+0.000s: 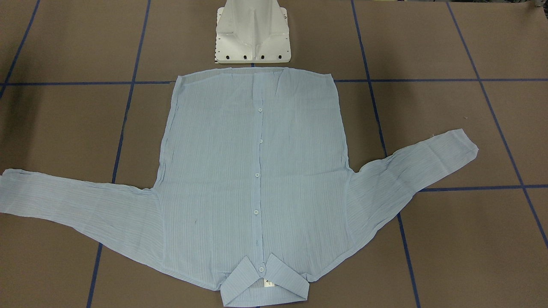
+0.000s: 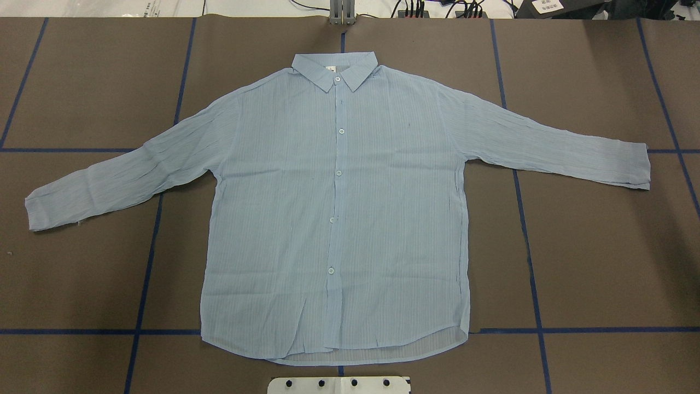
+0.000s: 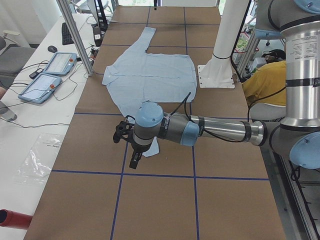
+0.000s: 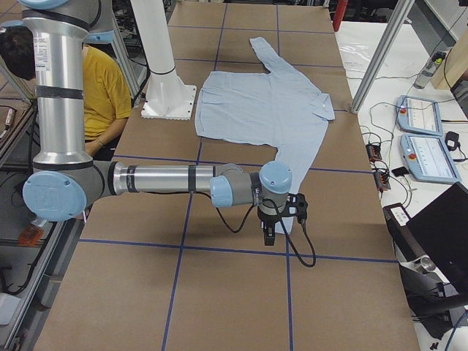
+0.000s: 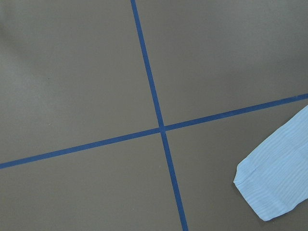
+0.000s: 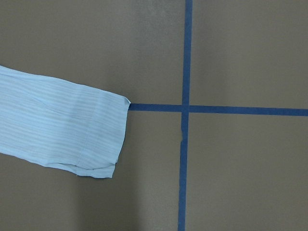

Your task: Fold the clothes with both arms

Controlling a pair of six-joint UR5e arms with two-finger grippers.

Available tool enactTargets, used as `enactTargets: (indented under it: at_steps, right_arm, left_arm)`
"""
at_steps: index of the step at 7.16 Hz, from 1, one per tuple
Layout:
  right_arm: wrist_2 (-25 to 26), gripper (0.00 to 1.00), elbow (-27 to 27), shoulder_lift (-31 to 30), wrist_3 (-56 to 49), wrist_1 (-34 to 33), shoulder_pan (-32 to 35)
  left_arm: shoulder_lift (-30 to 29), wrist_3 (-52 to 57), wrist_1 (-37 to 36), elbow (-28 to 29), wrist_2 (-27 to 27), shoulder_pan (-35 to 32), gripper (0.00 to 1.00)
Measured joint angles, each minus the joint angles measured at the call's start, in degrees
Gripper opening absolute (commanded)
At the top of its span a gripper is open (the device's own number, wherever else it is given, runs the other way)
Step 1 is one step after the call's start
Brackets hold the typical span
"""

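Looks like folding hasn't started: the light blue shirt (image 2: 333,208) lies flat, sleeves out, hem just beside the white pedestal base (image 1: 252,32), left gripper (image 3: 134,161) and right gripper (image 4: 268,235) hovering near its cuffs (can't tell how either's jaws stand).

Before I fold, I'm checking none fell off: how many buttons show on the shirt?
5 buttons, in a line down the shirt front: one at the collar, one upper chest, one mid-chest, one below it, one lowest. Cuff buttons may be hidden.
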State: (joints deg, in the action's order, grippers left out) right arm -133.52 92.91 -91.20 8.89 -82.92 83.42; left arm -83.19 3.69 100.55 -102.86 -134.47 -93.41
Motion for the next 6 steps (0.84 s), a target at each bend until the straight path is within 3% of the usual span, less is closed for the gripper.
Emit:
enactTargets:
  at_steps: [6]
  right_arm:
    - [-6.71,1.00,2.82,-1.29,0.17,0.62,-0.57]
  left_arm:
    - [0.21,-0.13,0.09,-0.45,-0.38,0.24,1.00]
